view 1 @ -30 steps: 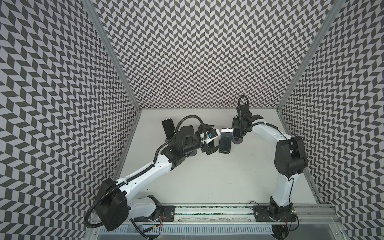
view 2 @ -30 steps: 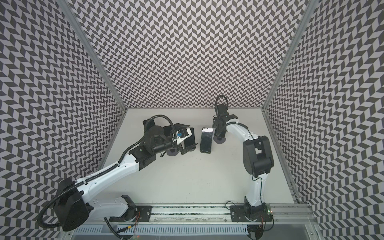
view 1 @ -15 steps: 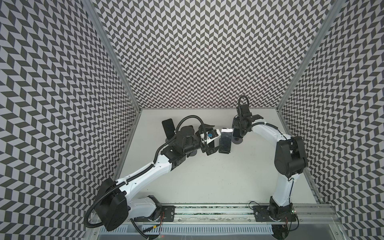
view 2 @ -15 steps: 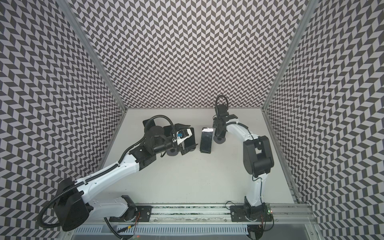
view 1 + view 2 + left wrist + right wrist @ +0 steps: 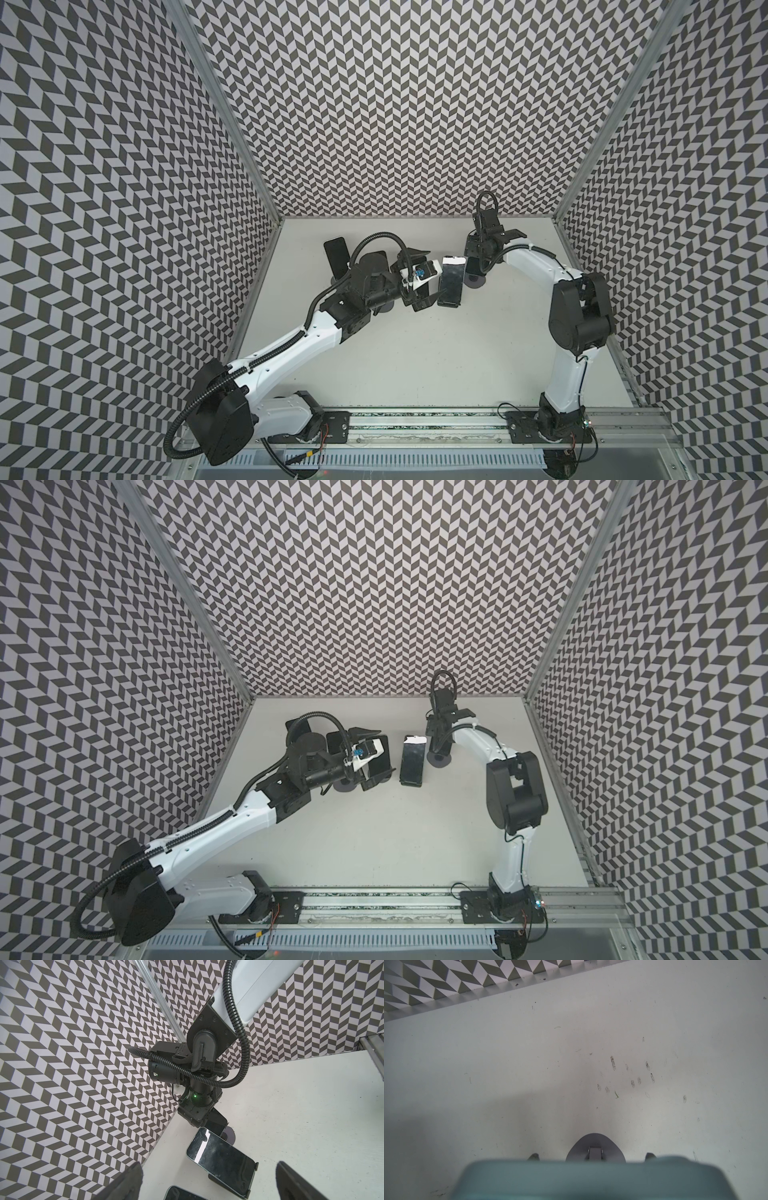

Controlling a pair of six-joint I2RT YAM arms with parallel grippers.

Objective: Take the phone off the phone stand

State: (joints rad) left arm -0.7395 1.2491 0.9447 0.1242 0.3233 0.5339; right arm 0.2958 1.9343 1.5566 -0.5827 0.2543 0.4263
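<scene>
Blurred teal slab [image 5: 593, 1180] is sitting close up to the lens, grey stand base [image 5: 595, 1142] with its hinge post [image 5: 595, 1154] is peeking out past it, scuffed white desk [image 5: 529, 1053] is running back to the chevron wall [image 5: 425, 982].

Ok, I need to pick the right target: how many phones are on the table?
4. Rear-left phone; near phone below the left gripper; glossy phone at centre; right-hand phone at the right gripper. The arms may hide more.
</scene>
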